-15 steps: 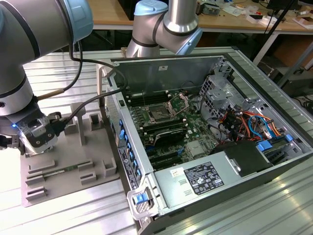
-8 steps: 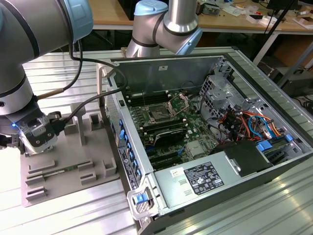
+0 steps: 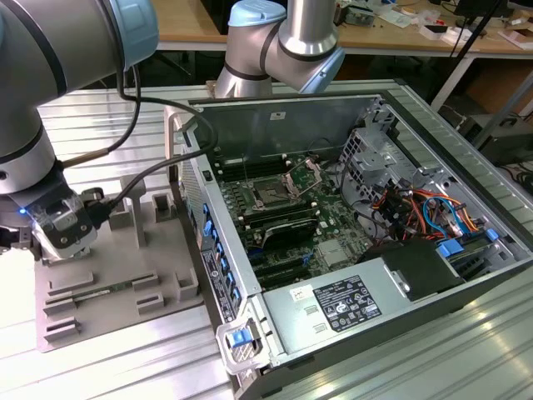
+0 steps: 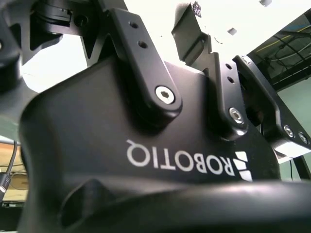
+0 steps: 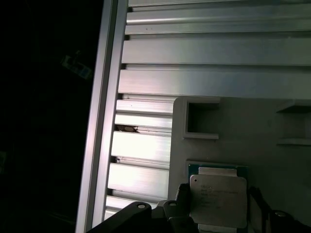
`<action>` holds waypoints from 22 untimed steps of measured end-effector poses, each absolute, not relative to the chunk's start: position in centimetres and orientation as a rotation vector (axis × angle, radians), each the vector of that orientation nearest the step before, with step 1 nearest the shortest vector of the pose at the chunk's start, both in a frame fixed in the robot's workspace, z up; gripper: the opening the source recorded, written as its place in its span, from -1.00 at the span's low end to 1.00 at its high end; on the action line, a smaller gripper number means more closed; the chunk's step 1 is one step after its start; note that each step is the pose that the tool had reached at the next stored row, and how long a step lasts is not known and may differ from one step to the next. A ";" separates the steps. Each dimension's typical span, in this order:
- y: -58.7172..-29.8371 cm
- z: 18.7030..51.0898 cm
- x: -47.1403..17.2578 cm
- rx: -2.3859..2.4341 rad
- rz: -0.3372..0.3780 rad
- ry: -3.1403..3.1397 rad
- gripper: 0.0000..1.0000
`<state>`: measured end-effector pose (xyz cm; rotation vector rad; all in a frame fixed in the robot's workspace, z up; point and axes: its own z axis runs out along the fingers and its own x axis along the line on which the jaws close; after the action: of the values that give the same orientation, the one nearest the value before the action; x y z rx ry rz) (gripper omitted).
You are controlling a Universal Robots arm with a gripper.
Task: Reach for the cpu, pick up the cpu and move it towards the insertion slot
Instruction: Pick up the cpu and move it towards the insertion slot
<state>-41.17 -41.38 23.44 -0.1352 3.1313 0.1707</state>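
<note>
While the gripper [image 3: 57, 237] hangs low over the grey tray [image 3: 117, 260] at the exterior view's left, the insertion slot [image 3: 271, 193] sits well apart inside the open computer case [image 3: 283, 117]. In the first wrist view the cpu [image 5: 217, 199] is seen against that tray, between the gripper's dark fingers; whether the jaws are open or closed on it cannot be told. The second wrist view shows the gripper's black body.
</note>
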 end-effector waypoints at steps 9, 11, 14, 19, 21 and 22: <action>-41.4 23.8 -41.2 -0.135 0.184 3.130 0.09; -41.4 23.8 -41.2 -0.135 0.186 3.130 0.09; -41.4 23.9 -41.2 -0.135 0.190 3.130 0.09; -41.4 24.2 -41.2 -0.135 0.198 3.129 0.09; -41.4 24.2 -41.2 -0.135 0.201 3.129 0.09; -41.4 24.3 -41.2 -0.135 0.202 3.129 0.09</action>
<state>-41.17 -41.38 24.30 -0.1350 3.1286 0.2021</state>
